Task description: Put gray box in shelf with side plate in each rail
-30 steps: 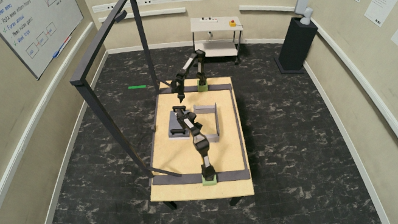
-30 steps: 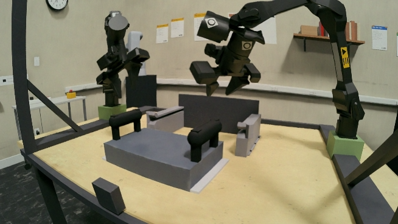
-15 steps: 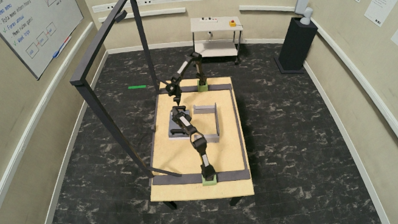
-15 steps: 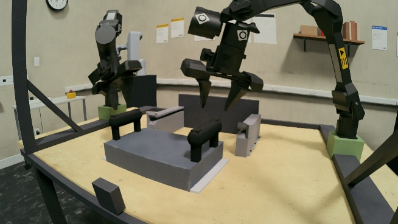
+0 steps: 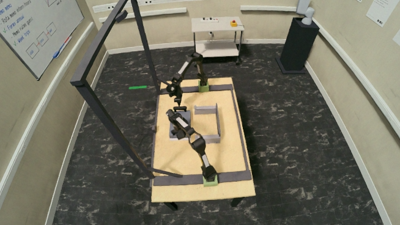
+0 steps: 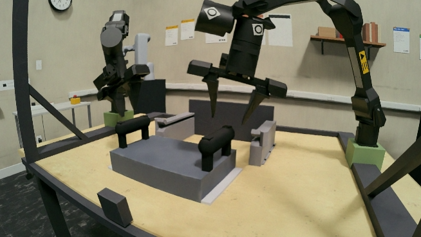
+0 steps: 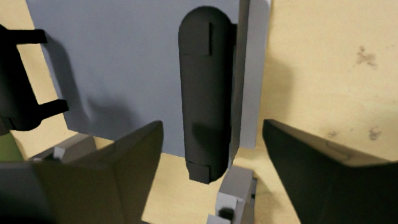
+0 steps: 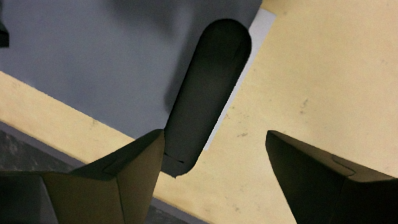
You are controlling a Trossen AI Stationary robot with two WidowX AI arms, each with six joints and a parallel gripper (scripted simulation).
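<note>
The gray box (image 5: 186, 116) (image 6: 161, 154) (image 7: 125, 70) (image 8: 100, 65) sits on the desk (image 5: 171, 159) (image 6: 290, 193) (image 7: 325, 40) (image 8: 320, 60), between the long edge with the small block (image 6: 117, 206) and the open side of the shelf (image 5: 218, 122) (image 6: 225, 106). It is outside both the left rail (image 5: 205, 110) (image 6: 177, 127) (image 7: 235, 187) and the right rail (image 5: 211, 139) (image 6: 262, 148) (image 7: 80, 146).

The left gripper (image 5: 179, 105) (image 6: 128, 113) (image 7: 212, 127) is part-open and holds nothing, its fingers on either side of the left handle (image 5: 180, 108) (image 6: 132, 125) (image 7: 206, 90) in its wrist view. The right gripper (image 5: 177, 134) (image 6: 228, 120) (image 8: 215, 137) is also part-open and holding nothing, above the right handle (image 6: 217, 140) (image 7: 17, 85) (image 8: 207, 90).

The step in hand looks like lining up for a two-handed grip. The right one needs more care: its handle runs slantwise across the wrist view, one end close under a fingertip, so I would turn and centre it before going down. The left wants only a slight turn. Lower both astride the bars, close together, then lift evenly; an uneven lift could tip a side plate (image 6: 222, 190) (image 8: 260, 35) and jam it at the rail mouth
</note>
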